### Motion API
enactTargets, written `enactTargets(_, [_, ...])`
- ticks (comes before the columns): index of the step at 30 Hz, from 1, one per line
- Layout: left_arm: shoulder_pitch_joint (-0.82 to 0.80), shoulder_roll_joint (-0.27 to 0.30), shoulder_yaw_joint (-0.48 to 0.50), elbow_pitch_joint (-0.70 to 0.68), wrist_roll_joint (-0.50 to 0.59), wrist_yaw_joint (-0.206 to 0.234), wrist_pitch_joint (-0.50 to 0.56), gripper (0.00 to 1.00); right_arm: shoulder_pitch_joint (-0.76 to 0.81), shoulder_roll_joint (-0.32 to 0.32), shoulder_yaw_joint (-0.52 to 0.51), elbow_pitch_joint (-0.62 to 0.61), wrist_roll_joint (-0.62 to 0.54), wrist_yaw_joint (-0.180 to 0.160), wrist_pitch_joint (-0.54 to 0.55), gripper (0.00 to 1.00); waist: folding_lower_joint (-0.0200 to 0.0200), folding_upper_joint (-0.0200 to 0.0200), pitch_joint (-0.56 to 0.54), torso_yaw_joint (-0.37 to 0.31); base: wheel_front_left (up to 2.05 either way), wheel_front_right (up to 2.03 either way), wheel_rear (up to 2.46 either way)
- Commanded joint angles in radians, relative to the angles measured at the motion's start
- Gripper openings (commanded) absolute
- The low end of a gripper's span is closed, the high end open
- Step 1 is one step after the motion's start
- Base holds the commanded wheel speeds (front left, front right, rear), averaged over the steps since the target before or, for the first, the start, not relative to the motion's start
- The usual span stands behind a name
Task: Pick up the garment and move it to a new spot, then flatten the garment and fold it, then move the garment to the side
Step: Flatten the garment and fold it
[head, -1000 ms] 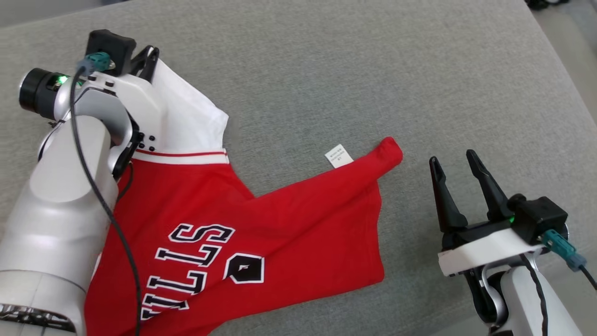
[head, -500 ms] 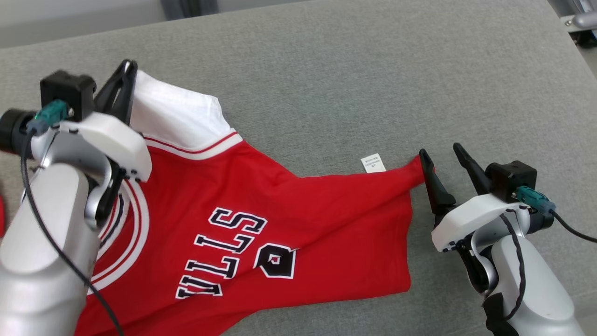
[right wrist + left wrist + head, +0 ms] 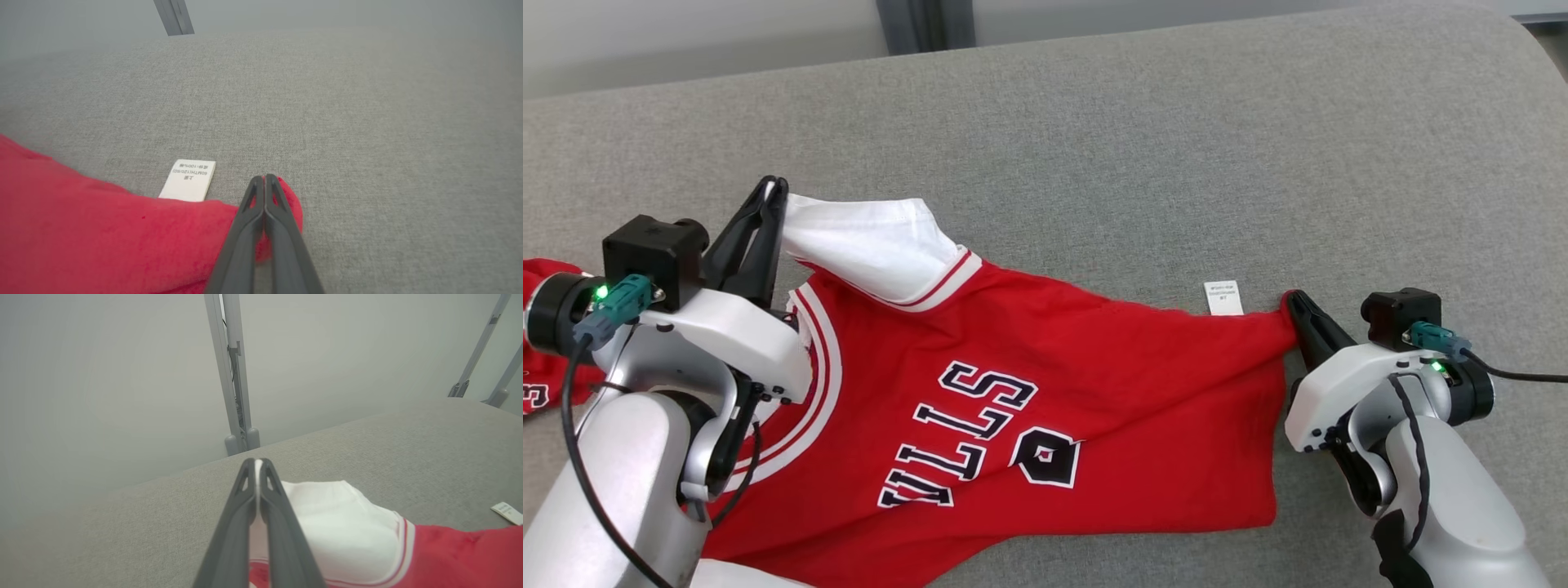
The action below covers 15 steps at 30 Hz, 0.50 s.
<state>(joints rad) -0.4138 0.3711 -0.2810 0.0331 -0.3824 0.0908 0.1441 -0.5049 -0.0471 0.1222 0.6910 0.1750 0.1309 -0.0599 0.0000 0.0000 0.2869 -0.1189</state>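
Red jersey [image 3: 1029, 392] held at two ends on a grey upholstered surface [image 3: 1135, 163].

The jersey lies front-up, black-and-white lettering showing, with most of its body resting on the fabric. At its 10 o'clock, the left gripper [image 3: 772, 186] has its fingers pressed together on the edge of the white sleeve [image 3: 874, 241], a sliver of white cloth showing between the tips in the left wrist view [image 3: 256, 462]. At the jersey's 3 o'clock, the right gripper [image 3: 1294, 299] is pinched tight on the red hem corner (red cloth bulges at either side of the tips [image 3: 264, 178]). A white care label [image 3: 1223, 296] lies flat just beside that corner, at its 11 o'clock. Another red cloth [image 3: 539, 327] sits at the far 9 o'clock edge.
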Motion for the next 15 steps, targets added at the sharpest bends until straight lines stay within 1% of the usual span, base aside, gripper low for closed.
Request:
enactTargets(1, [0.014, 0.012, 0.008, -0.017, -0.006, 0.009, 0.003, 0.00, -0.013, -0.007, -0.008, 0.005, -0.006, 0.000, 0.005, 0.00, 0.0000, 0.0000, -0.005, 0.005, 0.00, 0.00, 0.00])
enactTargets(6, [0.037, 0.030, 0.027, -0.059, -0.006, 0.028, 0.006, 0.00, -0.019, -0.007, -0.046, 0.000, -0.041, 0.000, -0.018, 0.00, 0.0000, 0.0000, -0.024, 0.010, 0.00, 0.00, 0.00])
enactTargets(11, [0.049, 0.044, 0.052, -0.093, -0.006, 0.046, -0.019, 0.00, -0.021, -0.007, -0.076, -0.031, -0.061, 0.000, -0.051, 0.00, 0.0000, 0.0000, -0.048, 0.006, 0.00, 0.00, 0.00])
enactTargets(15, [0.027, 0.044, 0.076, -0.114, -0.020, 0.045, -0.057, 0.00, -0.034, -0.007, -0.101, -0.086, -0.070, 0.000, -0.102, 0.00, 0.0000, 0.0000, -0.072, 0.005, 0.00, 0.00, 0.00])
